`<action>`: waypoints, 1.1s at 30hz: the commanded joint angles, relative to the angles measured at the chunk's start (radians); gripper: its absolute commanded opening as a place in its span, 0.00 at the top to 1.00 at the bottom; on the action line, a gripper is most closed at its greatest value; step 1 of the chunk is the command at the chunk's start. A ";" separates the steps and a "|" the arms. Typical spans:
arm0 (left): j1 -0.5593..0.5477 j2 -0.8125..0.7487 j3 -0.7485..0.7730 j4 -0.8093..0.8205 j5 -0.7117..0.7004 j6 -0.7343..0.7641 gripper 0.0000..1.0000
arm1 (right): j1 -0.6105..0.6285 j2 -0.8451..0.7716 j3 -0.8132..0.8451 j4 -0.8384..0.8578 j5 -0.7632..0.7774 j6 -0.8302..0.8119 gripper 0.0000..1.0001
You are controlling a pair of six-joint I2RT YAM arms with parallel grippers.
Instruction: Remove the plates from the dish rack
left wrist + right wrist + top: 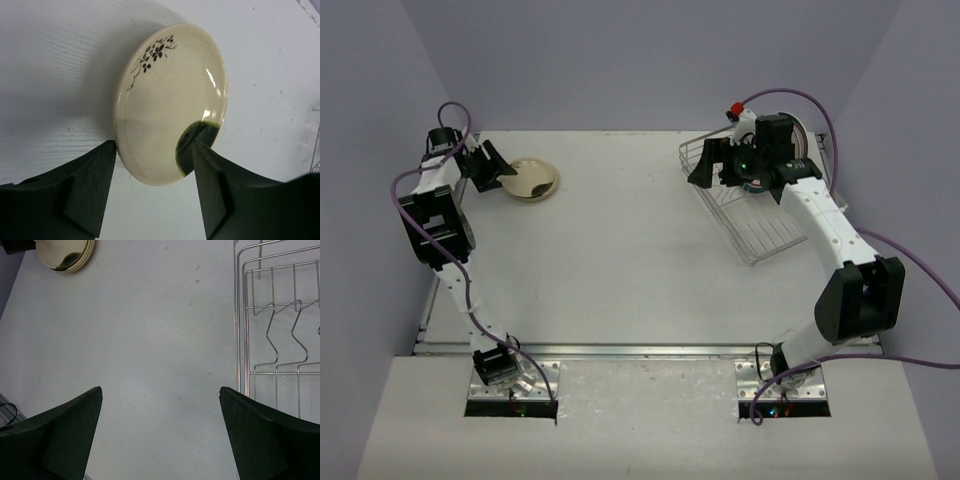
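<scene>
Cream plate (170, 100), black blossom sprig, dark green patch at the rim, lies on a stack of plates on the table (620, 260) well left of the dish rack (760, 225). Left gripper (155, 147) sits low, jaws apart, straddling the plate's near rim. Right gripper (161, 390) is over the rack's left edge, jaws wide apart.

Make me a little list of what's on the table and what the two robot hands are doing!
plate: cream plate with a black flower sprig and a green patch, lying on a stack of plates on the table, far left
left gripper: open, one finger on each side of the plate's near rim
right gripper: open, nothing between its fingers, over bare table beside the rack
dish rack: silver wire, far right; the slots in the right wrist view are empty
</scene>
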 commanded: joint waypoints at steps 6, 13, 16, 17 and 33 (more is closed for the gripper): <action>-0.088 -0.307 0.017 -0.067 -0.280 0.273 0.32 | -0.004 -0.042 0.094 0.038 0.250 -0.106 0.01; -0.279 -0.661 -0.332 0.131 -0.504 0.418 0.19 | -0.082 0.084 0.247 0.051 0.484 -0.254 0.15; -0.338 -0.756 -0.421 0.152 -0.545 0.435 0.18 | -0.110 0.144 0.302 0.053 0.518 -0.359 0.27; -0.357 -0.774 -0.439 0.157 -0.551 0.439 0.19 | -0.116 0.163 0.317 0.057 0.529 -0.385 0.29; -0.485 -0.846 -0.538 0.169 -0.606 0.431 0.18 | -0.212 0.448 0.491 0.100 0.505 -0.611 0.54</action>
